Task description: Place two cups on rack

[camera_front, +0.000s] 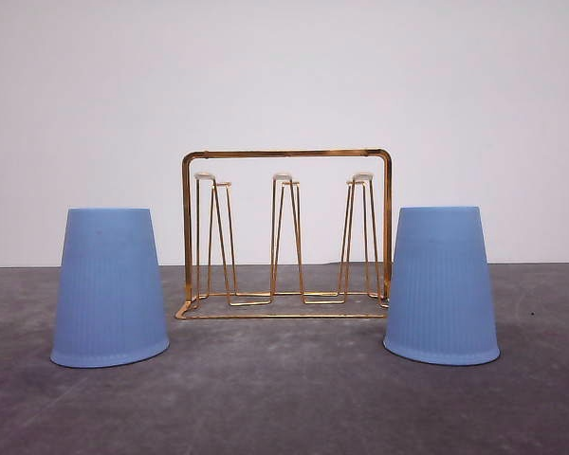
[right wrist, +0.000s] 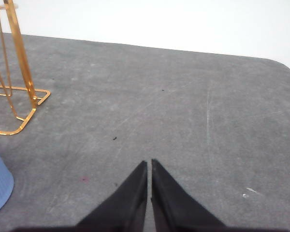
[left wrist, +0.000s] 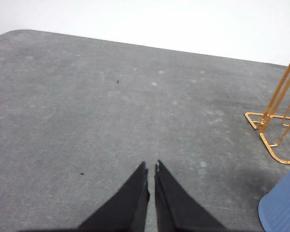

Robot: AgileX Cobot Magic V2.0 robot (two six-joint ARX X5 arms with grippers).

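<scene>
Above the bare grey table (left wrist: pixel 87 111), the left gripper (left wrist: pixel 151 167) has its black jaws drawn almost together, only a thin slit between the tips, and nothing held. Over on the right, the right gripper (right wrist: pixel 149 163) stands the same way, jaws nearly touching and empty.

Just beyond each gripper, toward the middle of the table, stand the two cups, both mouth-down. The left cup (camera_front: pixel 109 289) sits near and left of the rack, apart from it. The right cup (camera_front: pixel 441 284) sits near and right, and from the front its edge overlaps the rack's right post; whether they touch I cannot tell.

Between them, a little farther back, the gold wire rack (camera_front: pixel 286 237) stands upright, its white-tipped prongs all bare.
</scene>
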